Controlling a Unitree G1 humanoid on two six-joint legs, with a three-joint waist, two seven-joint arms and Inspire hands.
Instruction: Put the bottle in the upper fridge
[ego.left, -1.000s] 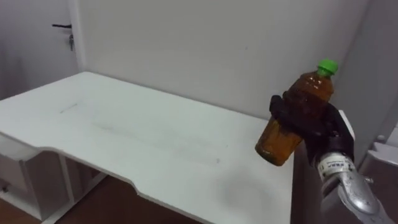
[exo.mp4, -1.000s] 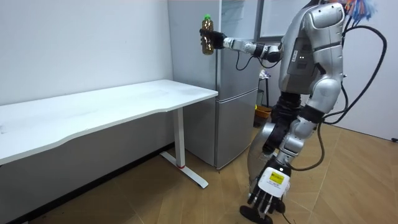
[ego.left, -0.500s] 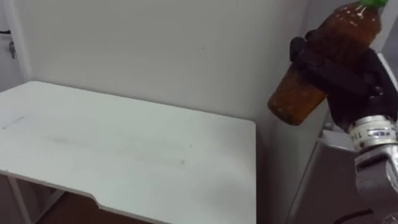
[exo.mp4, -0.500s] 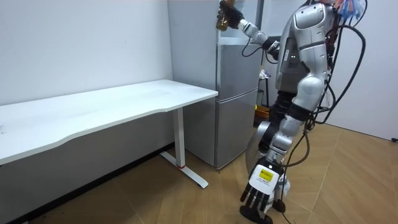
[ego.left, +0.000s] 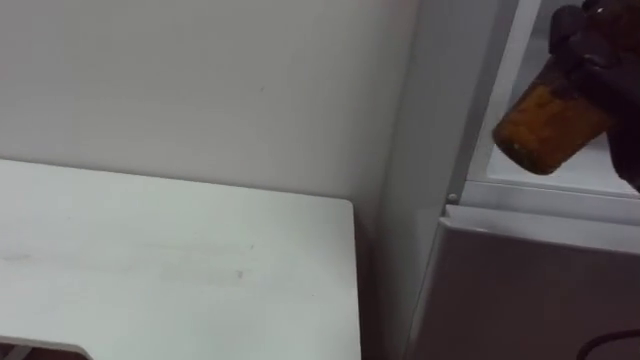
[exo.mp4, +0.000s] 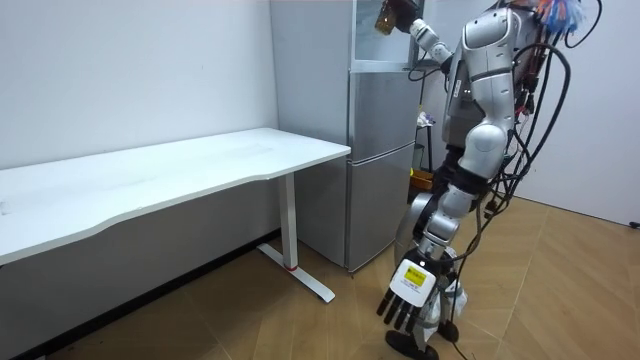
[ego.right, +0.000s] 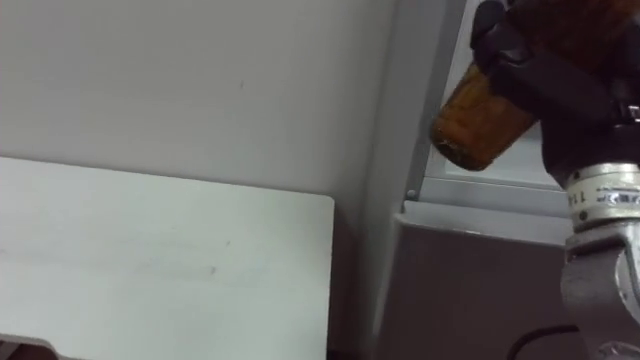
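"Bottle (ego.right: 488, 118): where is it?"

"High in the right hand (ego.right: 560, 85), at the mouth of the fridge's (exo.mp4: 380, 170) open upper compartment, just above the top edge of the lower door. Can't tell if it has crossed the sill."

"Grasp?"

"Black fingers (ego.right: 520, 62) wrapped round the bottle's body, clenched on it. Base tipped down and toward the robot's left; cap end out of sight. Left hand (exo.mp4: 405, 298) hangs low by the leg, fingers loose, empty."

"Next move, your read?"

"Level it first. Tilted like that, the base rim would likely catch the sill. Bring it upright, carry it in over the edge, seat the flat base on the shelf, and only then let the fingers go."

"Materials?"

"Clear plastic, round, smooth-walled, amber-brown liquid inside. Probably slippery, and the load may slosh, so go slow. Fridge shell is matt grey, lining white. Worktop (ego.left: 170, 270) is white, smooth, square-edged, just beside the fridge on the robot's left."
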